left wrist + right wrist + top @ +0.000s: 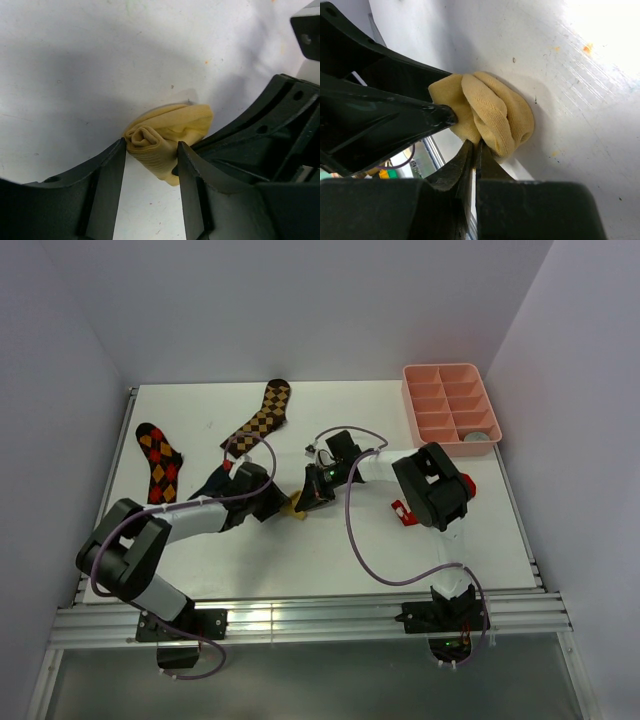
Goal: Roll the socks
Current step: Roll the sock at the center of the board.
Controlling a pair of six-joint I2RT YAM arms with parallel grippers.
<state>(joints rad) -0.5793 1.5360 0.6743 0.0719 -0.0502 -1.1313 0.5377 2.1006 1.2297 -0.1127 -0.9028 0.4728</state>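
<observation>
One mustard yellow sock (pixel 165 137), bundled into a loose roll, lies on the white tabletop (pixel 260 560) midway between my two arms. Two long diamond-patterned socks lie flat farther back: a red-and-orange one (pixel 160 462) on the left and a brown one (pixel 262 415) beside it. One pink divided tray (pixel 405 400) at the far right has a single grey round object (pixel 480 437) in its nearest right compartment. My left pincer (pixel 151 147) grasps the roll, a finger against each side. My right pincer (pixel 475 145) is clenched, tips touching the roll's edge.
</observation>
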